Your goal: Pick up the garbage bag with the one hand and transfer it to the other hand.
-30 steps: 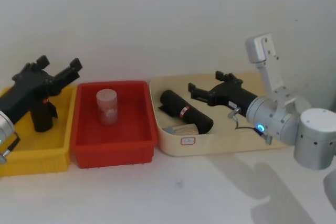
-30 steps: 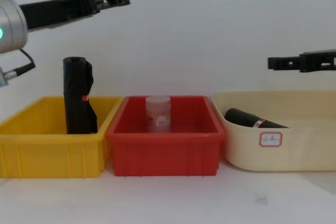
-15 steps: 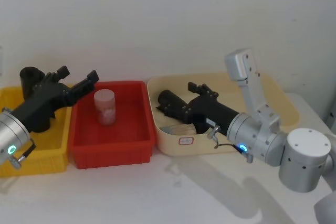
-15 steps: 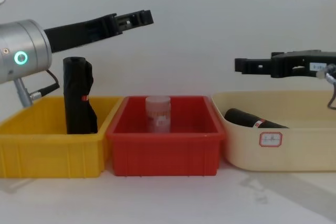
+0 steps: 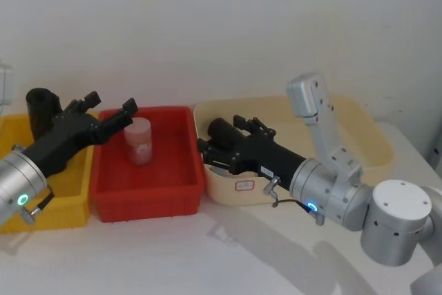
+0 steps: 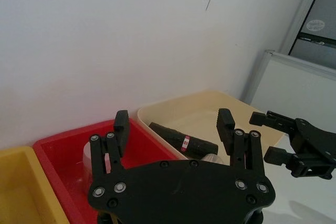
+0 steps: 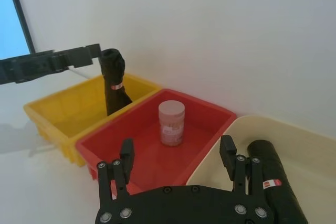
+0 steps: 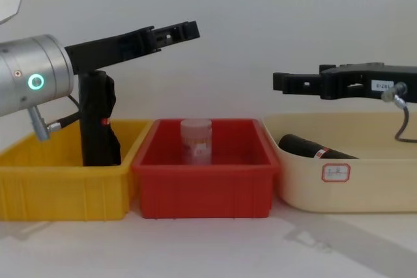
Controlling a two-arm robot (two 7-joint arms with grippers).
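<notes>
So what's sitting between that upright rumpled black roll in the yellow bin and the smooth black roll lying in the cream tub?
In the chest view, the red bin holding a translucent jar.

black garbage bag (image 8: pixel 316 150) — red-white label | red bin (image 8: pixel 205 190) | yellow bin (image 8: pixel 62 190) | cream bin (image 8: pixel 365 187)

The right gripper (image 5: pixel 224 144) hides most of the garbage bag (image 5: pixel 219 129); its label (image 8: pixel 320 153) is too small to read.
</notes>
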